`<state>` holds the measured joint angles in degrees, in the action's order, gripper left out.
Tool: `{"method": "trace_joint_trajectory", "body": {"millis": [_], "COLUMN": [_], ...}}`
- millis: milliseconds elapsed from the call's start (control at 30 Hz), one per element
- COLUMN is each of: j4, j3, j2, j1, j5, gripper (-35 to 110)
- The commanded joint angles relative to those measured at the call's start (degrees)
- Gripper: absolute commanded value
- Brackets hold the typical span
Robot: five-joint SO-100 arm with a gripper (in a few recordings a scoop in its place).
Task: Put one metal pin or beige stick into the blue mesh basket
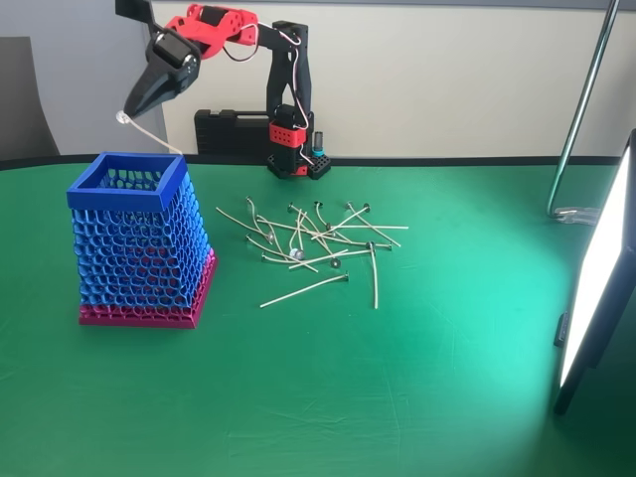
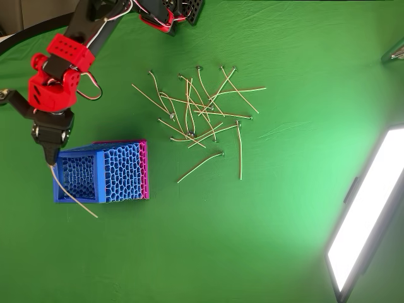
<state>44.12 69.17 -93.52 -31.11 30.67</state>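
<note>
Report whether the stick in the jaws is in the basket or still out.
Out. The gripper holds the stick by its top end above the blue mesh basket; the stick's lower end hangs at the rim.

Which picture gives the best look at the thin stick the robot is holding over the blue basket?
The overhead view: the stick shows full length, crossing the blue mesh basket from the end effector. In the fixed view the stick looks short against the pale wall.
</note>
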Motion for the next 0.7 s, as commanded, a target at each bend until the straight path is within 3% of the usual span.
{"method": "trace_joint_trajectory", "body": {"millis": [0,667], "j4": [-1.5,-8.6], "j3": [-2.6,0.2], "j2": [-0.1,0.3], "j1": [0.8,0.4], "j5": [-0.4,1.1], "gripper": [1,1]}}
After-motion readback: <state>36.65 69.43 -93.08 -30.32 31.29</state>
